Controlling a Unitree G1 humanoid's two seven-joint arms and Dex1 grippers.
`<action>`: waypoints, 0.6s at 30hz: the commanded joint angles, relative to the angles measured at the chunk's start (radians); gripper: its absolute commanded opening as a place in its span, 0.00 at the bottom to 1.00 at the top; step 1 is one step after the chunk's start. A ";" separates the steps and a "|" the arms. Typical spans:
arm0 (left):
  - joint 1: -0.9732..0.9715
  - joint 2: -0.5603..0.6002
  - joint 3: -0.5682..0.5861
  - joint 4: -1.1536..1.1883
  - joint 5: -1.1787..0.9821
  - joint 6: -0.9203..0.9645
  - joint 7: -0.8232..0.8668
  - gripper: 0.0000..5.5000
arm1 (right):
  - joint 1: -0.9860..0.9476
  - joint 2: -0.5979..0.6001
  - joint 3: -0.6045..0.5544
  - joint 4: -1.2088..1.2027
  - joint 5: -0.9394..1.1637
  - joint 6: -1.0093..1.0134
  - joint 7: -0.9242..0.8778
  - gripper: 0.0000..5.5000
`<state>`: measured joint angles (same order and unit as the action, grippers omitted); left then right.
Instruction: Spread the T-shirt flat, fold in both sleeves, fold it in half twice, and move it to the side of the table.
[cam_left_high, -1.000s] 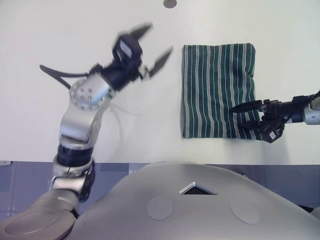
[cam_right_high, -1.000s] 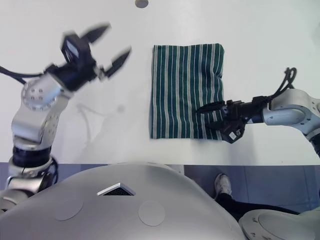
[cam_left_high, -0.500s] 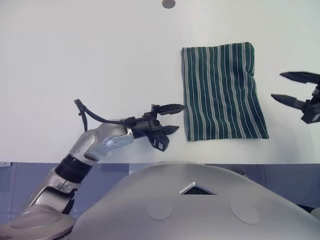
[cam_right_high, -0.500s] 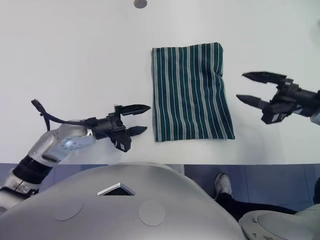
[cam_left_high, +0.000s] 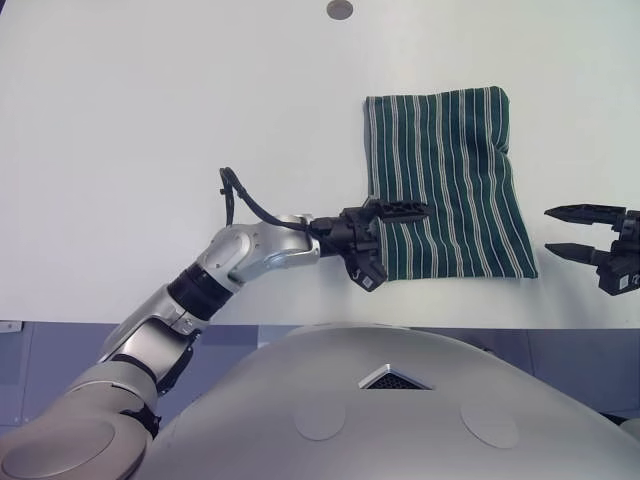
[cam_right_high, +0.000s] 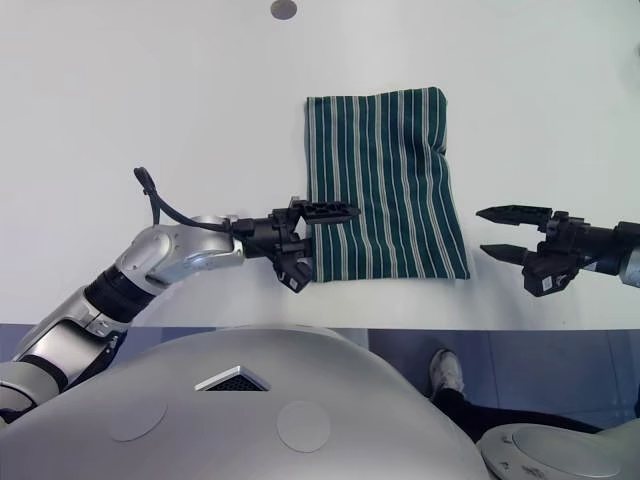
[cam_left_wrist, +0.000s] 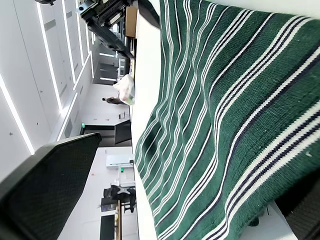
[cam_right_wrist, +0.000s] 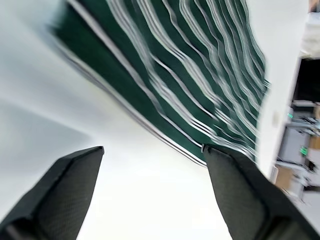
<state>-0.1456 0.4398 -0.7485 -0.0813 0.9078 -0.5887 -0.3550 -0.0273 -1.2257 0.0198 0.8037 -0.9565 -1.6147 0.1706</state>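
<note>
Now our left gripper (cam_left_high: 390, 240), jaws spread, straddles the lower-left corner of the striped T-shirt (cam_left_high: 440, 170), folded right of centre on the worktop (cam_left_high: 150, 120). We should pinch all layers before sliding; our right gripper (cam_left_high: 550, 231) hovers spread nearby.

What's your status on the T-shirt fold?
Left gripper open, straddling the near-left corner of the folded T-shirt. Right gripper open, off the cloth to its right. Small round mark at the far edge of the table, well clear.
</note>
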 joint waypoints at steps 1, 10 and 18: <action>0.042 0.058 -0.091 0.164 0.107 0.047 -0.114 0.98 | 0.032 0.061 0.041 -0.116 -0.157 0.047 -0.105 0.67; 0.024 0.048 -0.123 0.196 0.092 0.056 -0.103 0.70 | 0.052 0.056 0.199 -0.221 -0.302 0.170 -0.383 0.57; 0.019 0.050 -0.133 0.224 0.053 0.066 -0.141 0.38 | 0.017 0.006 0.322 -0.222 -0.328 0.225 -0.531 0.25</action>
<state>-0.1846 0.4175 -0.8189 0.0194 0.8951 -0.5735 -0.3559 -0.0210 -1.2156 0.2838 0.5734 -1.2193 -1.4177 -0.3712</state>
